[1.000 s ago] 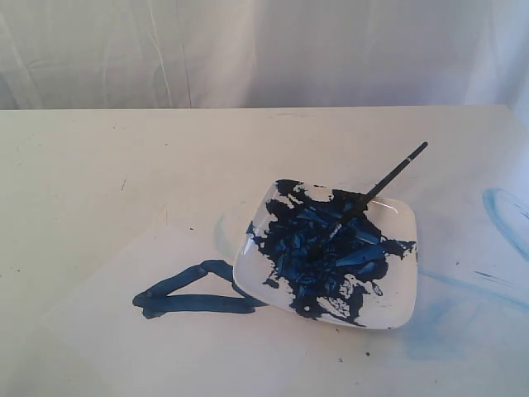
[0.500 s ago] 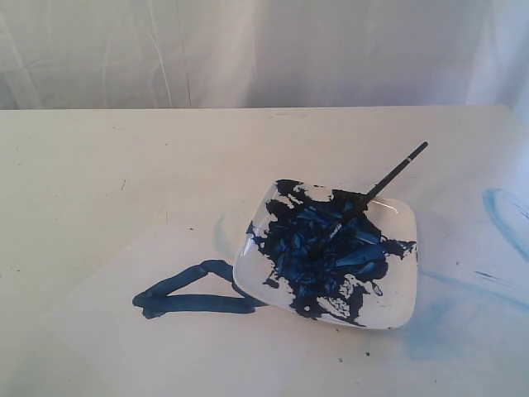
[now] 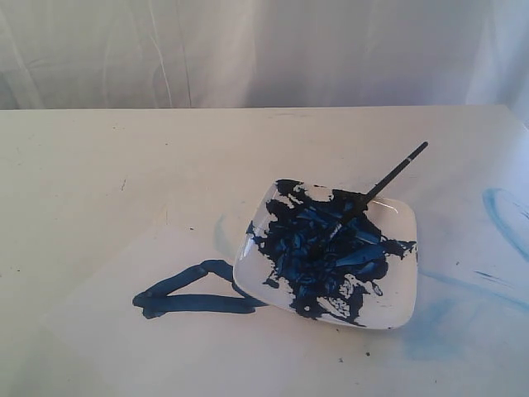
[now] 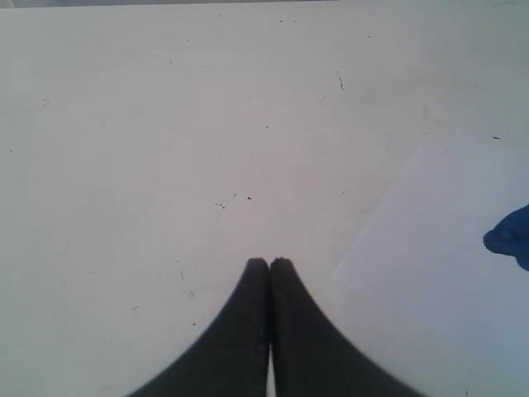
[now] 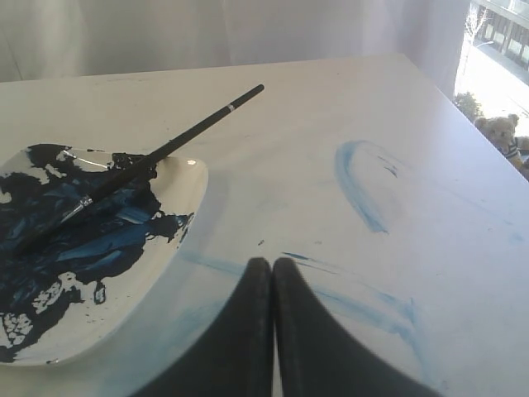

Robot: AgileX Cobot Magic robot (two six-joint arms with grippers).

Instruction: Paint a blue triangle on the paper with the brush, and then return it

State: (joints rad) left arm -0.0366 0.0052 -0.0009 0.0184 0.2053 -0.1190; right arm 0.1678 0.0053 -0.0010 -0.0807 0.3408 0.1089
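Observation:
The blue triangle (image 3: pixel 186 291), a thick dark outline, lies on the white paper (image 3: pixel 165 339) just left of the white dish (image 3: pixel 397 302); its right end is hidden by the dish. The brush (image 3: pixel 376 192) rests in the paint-filled dish, black handle sticking out over the far rim; in the right wrist view the brush (image 5: pixel 178 145) lies across the dish (image 5: pixel 157 273). Neither gripper appears in the exterior view. My left gripper (image 4: pixel 269 263) is shut and empty over bare table beside the paper's corner (image 4: pixel 430 240). My right gripper (image 5: pixel 272 263) is shut and empty, beside the dish.
Pale blue smears (image 3: pixel 504 219) mark the tabletop right of the dish, and in the right wrist view such smears (image 5: pixel 359 186) lie just beyond my right gripper. A white curtain (image 3: pixel 264 50) hangs behind the table's far edge.

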